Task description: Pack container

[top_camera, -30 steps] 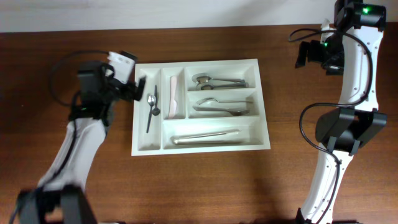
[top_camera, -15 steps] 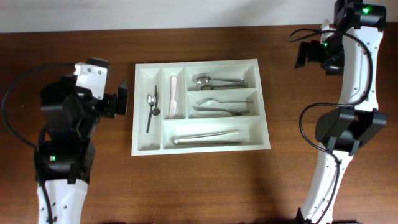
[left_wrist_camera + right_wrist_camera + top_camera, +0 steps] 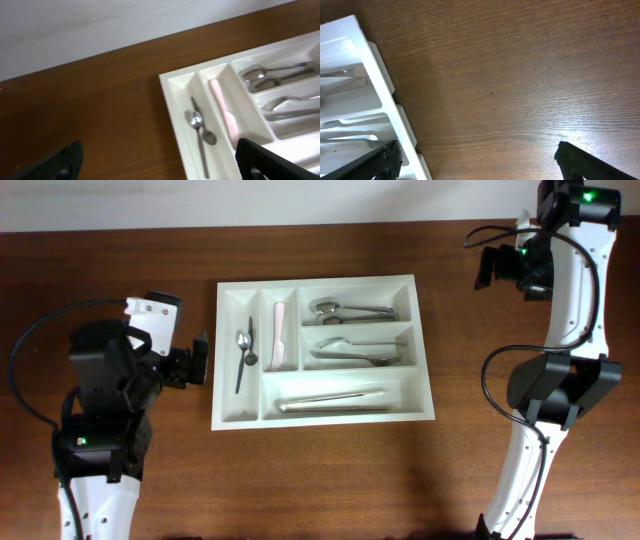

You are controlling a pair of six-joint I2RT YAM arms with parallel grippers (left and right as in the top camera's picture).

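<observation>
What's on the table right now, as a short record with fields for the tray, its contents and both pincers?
container: white five-compartment tray, middle of table
narrow compartments: small spoons; pink-handled utensil
long compartments: metal cutlery in all three
left pincer: open, empty, just off the tray's left edge
right pincer: open, empty, off the tray's upper right corner

The left gripper (image 3: 200,358) hovered just left of the container (image 3: 340,421), jaws spread wide and empty, its arm rising from below. The right gripper (image 3: 487,268) hung beyond the container's upper-right corner, equally wide and empty.
</observation>
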